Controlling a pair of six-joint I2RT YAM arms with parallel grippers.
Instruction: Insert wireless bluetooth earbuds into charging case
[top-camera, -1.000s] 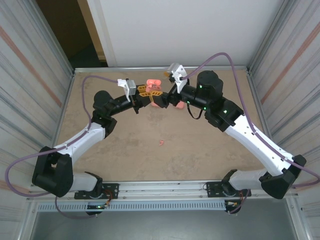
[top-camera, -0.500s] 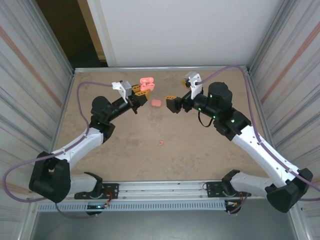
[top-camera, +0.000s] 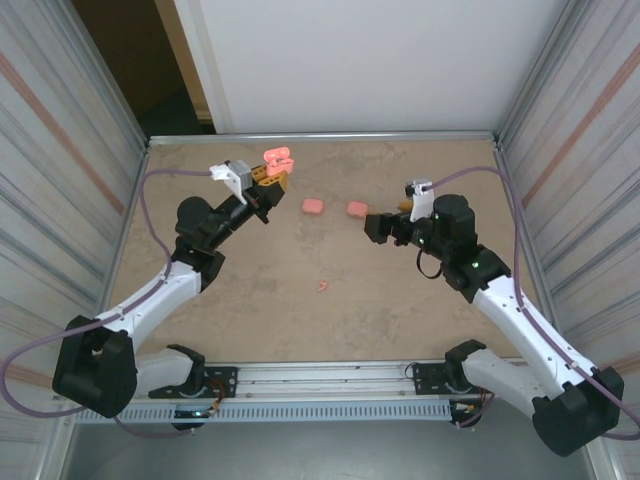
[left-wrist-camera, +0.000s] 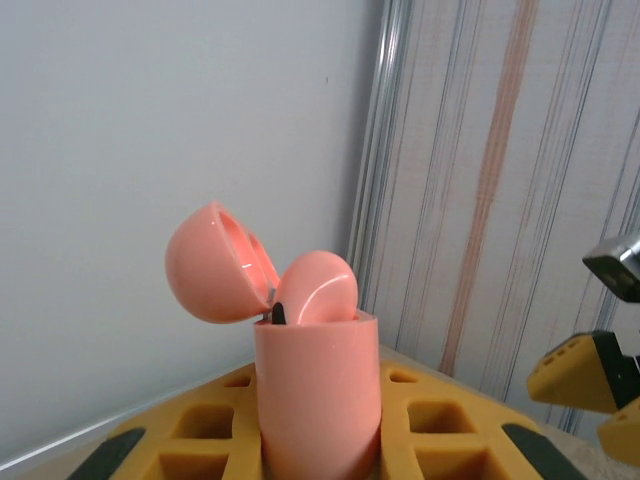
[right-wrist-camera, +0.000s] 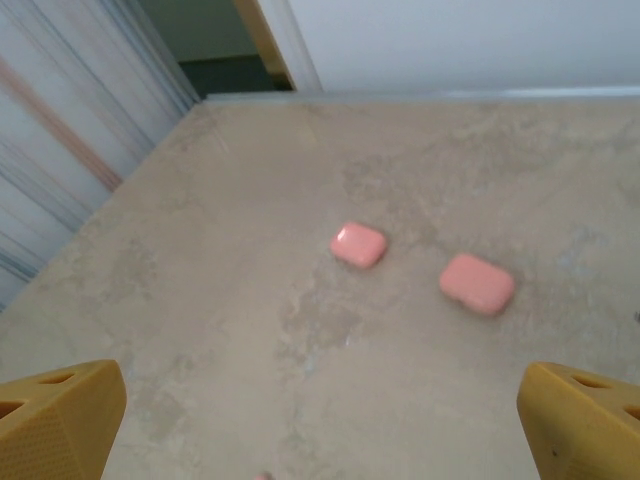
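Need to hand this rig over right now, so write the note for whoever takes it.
The left fingers are shut on the open charging case, held upright with its lid flipped back. What looks like one earbud sits in its top.
The right fingers are open and hold nothing, facing two closed cases on the table.
A loose earbud lies mid-table.
Left to do: seat it and shut the lid. What the closed cases contain cannot be told.
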